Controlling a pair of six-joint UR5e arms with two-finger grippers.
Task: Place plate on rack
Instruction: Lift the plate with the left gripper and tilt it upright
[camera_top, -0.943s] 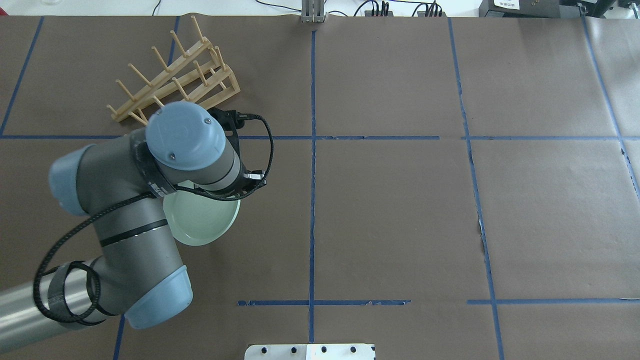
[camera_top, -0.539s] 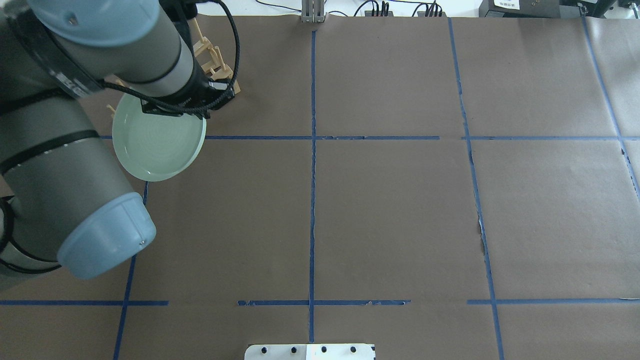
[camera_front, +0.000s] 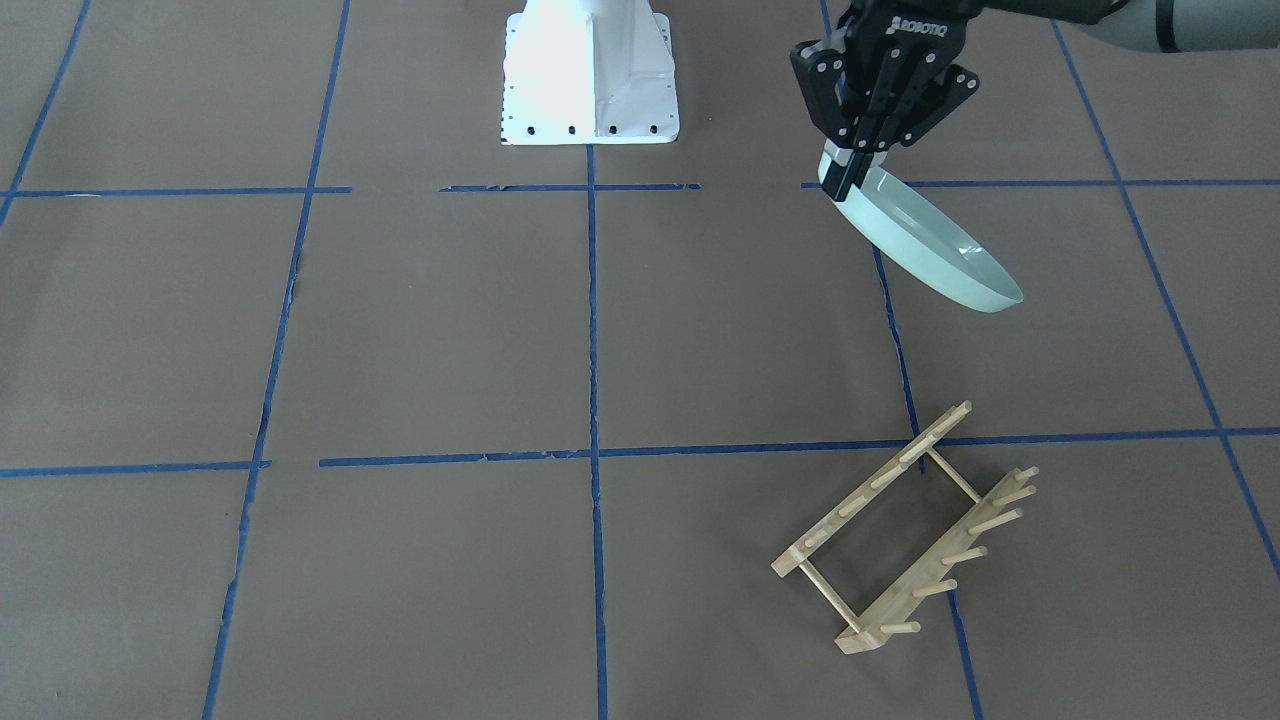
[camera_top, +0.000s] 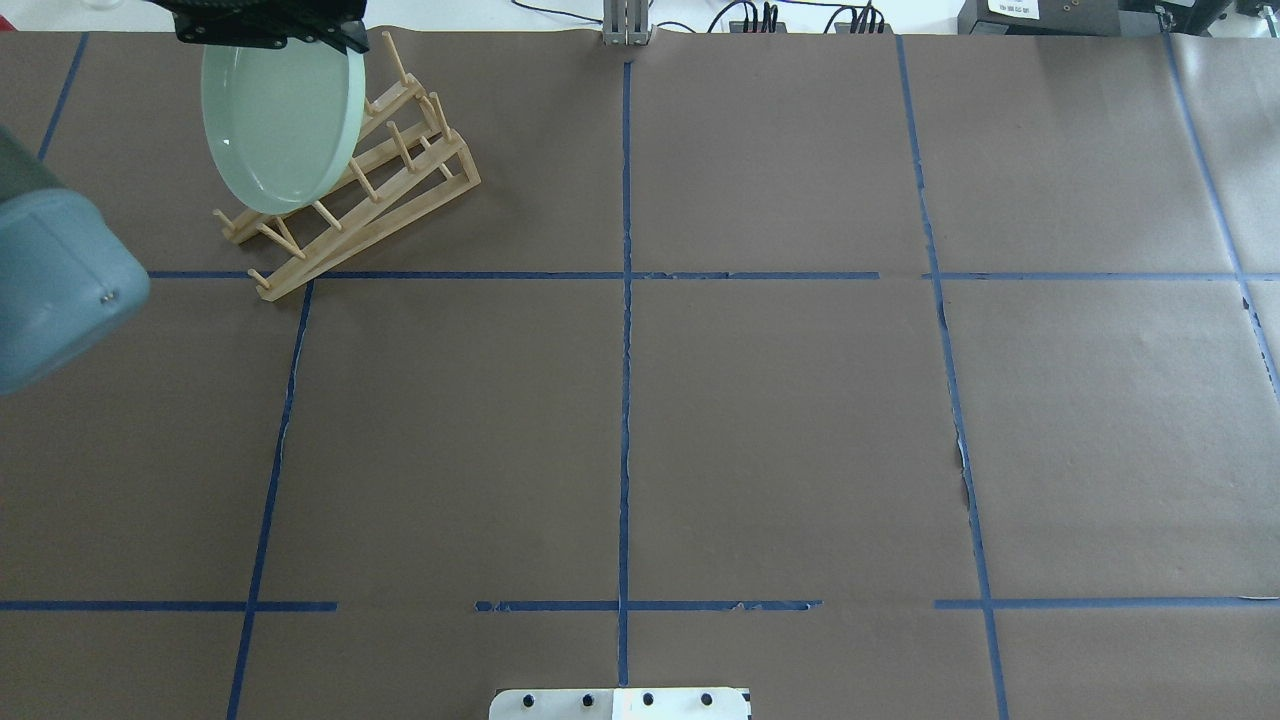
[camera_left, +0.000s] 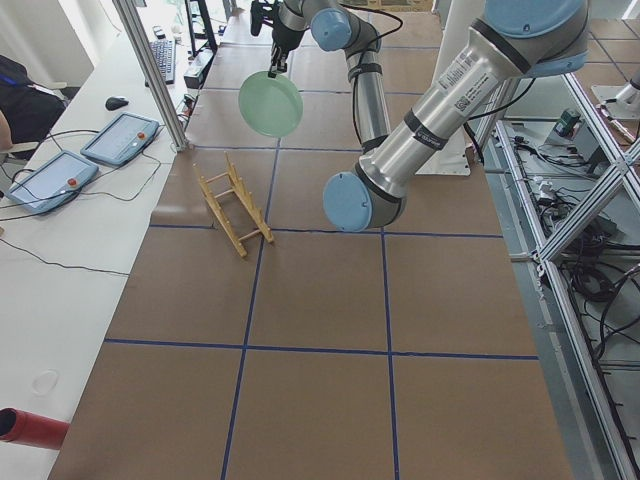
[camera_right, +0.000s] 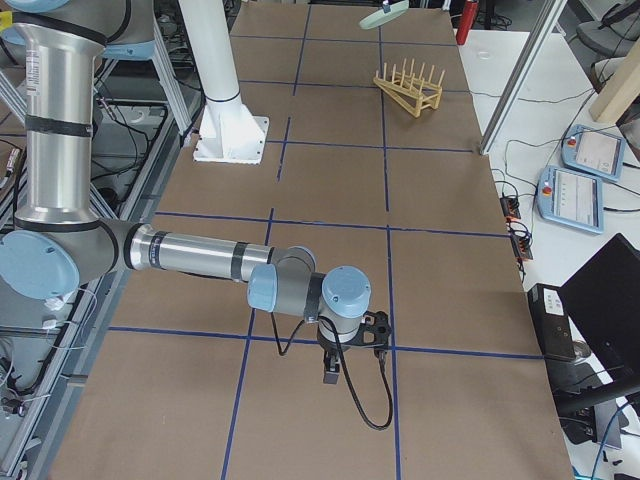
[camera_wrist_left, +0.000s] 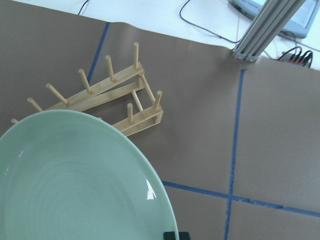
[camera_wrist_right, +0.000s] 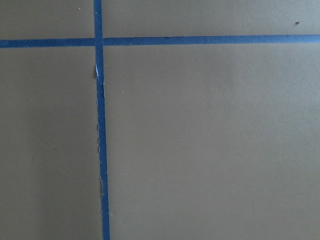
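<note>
The left claw (camera_front: 848, 168) has the plate (camera_front: 925, 250) pinched at one spot on its rim, jaws clamped down on the edge. The rest of the pale green plate hangs off it at a slant, well up in the air. It's on the robot's side of the rack (camera_front: 905, 530) and not touching it. The overhead view makes the two look overlapped, but the front and side cameras show clear space between them.

The edge grip makes sense. A plate has to stand between two pegs, so holding it by the rim leaves the lower edge free to drop into a slot. It probably needs tipping more upright and lining up with the gaps first, since the rack sits skewed to the grid. The rack is pegs-up with nothing in it.

The right claw (camera_right: 331, 377) is well away from the rack, pointing down low over the worktop (camera_front: 450, 330). Only the side camera catches it, and it's open.

The worktop is brown paper marked into squares with blue tape (camera_front: 590, 330), a bit ragged along some lines, and the rack sits across one of them. The robot's white pedestal (camera_front: 588, 80) is well apart from the rack. On the other side of the rack, past an aluminium post (camera_left: 150, 75), there's a white bench (camera_left: 60, 230) with two teach pendants (camera_left: 122, 138) and loose cables.
</note>
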